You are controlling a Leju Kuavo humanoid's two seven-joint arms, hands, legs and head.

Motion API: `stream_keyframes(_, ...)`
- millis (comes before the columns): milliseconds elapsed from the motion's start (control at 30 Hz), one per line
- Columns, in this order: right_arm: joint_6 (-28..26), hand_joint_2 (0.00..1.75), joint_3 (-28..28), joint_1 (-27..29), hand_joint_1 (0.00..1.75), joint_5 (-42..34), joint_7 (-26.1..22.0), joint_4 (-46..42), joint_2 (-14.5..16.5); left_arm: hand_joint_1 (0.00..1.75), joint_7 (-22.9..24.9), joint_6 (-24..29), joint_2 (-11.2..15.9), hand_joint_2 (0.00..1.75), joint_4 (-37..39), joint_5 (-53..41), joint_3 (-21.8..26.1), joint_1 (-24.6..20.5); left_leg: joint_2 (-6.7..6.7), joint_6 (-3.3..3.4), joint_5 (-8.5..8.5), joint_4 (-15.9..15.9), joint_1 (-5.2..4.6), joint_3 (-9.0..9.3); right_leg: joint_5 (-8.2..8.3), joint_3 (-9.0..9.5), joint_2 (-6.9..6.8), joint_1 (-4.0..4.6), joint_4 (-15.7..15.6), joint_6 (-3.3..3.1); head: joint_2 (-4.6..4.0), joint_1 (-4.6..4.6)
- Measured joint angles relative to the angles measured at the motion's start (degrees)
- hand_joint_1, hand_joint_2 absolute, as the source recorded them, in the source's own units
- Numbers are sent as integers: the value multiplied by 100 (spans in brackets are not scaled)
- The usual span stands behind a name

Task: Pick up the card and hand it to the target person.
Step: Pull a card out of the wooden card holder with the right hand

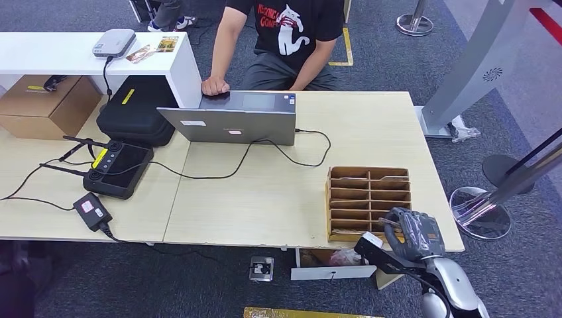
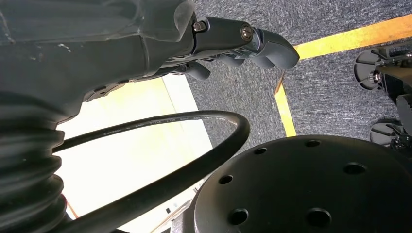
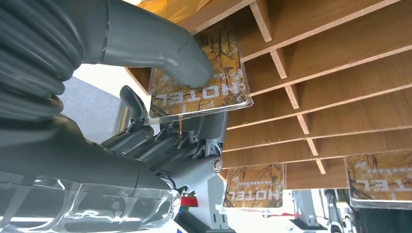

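Right hand pinching yellow-brown "HOTEL" card, thumb on its face, at near edge of brown wooden slotted card rack on pale wood counter. Left hand open, holding nothing.

My right hand, grey thumb and darker fingers, pinches a card with yellow-orange autumn tree print and white "HOTEL" lettering. Brown wooden organizer on pale wood-grain surface. Grey speckled carpet with yellow stripe.

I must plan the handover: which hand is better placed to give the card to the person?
The right hand: it already pinches the card between thumb and fingers at the rack. The left hand hangs over the floor.
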Motion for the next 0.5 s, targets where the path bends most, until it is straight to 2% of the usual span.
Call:
stream_keyframes(133, -269, 175, -5, 82, 149, -162, -79, -103, 1, 0, -1, -7, -1, 175, 17, -13, -1, 0, 1, 0, 0, 0, 0, 0, 0, 0, 0, 0, 0, 0, 0, 1)
stream_keyframes(267, -585, 175, -78, 146, 140, -674, -369, -400, 6, 0, -2, -7, -8, 175, 27, -52, -1, -1, 2, 0, 0, 0, 0, 0, 0, -1, 1, 0, 0, -1, 0, 1)
stream_keyframes(500, -645, 175, -370, 145, 138, -1729, -959, -973, 9, 0, -9, 0, -9, 175, 31, -112, -1, -5, 2, 0, 0, 0, 0, 0, 0, -1, 2, 0, 0, -1, 0, 1)
